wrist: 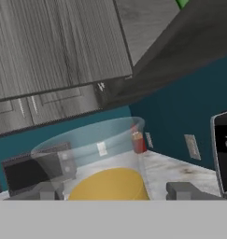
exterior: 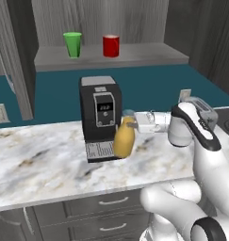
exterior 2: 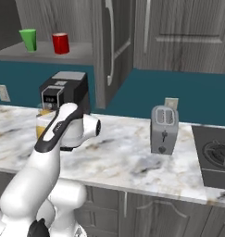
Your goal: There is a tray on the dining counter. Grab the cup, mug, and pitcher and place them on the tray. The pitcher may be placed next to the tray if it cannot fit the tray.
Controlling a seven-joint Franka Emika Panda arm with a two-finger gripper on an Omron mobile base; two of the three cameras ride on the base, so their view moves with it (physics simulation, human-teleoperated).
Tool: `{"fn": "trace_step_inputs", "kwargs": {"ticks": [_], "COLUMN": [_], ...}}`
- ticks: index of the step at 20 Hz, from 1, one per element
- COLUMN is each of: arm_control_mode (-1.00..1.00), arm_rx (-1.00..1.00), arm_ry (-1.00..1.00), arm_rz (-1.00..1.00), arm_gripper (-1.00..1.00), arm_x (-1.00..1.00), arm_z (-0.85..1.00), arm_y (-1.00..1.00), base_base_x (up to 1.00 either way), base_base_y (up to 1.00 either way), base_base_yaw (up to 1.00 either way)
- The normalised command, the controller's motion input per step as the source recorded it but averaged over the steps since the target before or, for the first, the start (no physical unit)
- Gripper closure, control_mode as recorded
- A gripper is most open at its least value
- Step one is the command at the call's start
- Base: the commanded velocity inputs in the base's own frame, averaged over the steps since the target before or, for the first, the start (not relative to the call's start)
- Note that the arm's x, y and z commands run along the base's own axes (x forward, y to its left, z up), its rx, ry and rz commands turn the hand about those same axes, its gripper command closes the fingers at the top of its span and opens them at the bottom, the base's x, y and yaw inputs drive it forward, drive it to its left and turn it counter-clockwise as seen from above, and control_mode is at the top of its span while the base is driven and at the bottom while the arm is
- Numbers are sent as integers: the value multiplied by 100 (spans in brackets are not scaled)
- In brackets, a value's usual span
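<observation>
Yellow-orange, the pitcher [exterior: 124,139] shows against the marbled worktop [exterior: 45,157], just beside the coffee machine [exterior: 100,117]. I have the gripper [exterior: 134,123] level at its neck, and in the hand view the finger tips [wrist: 45,191] sit apart on either side of the neck, though I cannot tell whether they touch it. To do this well, I judge I should be sure of the grip and carry the pitcher away to the tray, clear of the machine. The cup [exterior: 72,44] and mug [exterior: 110,45] wait on the shelf [exterior: 134,54] behind.
</observation>
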Motion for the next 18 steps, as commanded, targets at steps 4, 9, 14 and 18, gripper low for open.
{"fn": "trace_step_inputs", "kwargs": {"ticks": [4, 9, 14, 18], "arm_control_mode": [100, 100, 100, 100], "arm_rx": [0, 0, 0, 0], "arm_ry": [0, 0, 0, 0], "arm_rz": [0, 0, 0, 0], "arm_gripper": [100, 100, 100, 100], "arm_x": [0, 0, 0, 0], "arm_z": [0, 0, 0, 0], "arm_y": [0, 0, 0, 0], "base_base_x": [-71, -99, -36, 9], "base_base_y": [38, 6, 0, 11], "base_base_yaw": [0, -7, -69, -100]}}
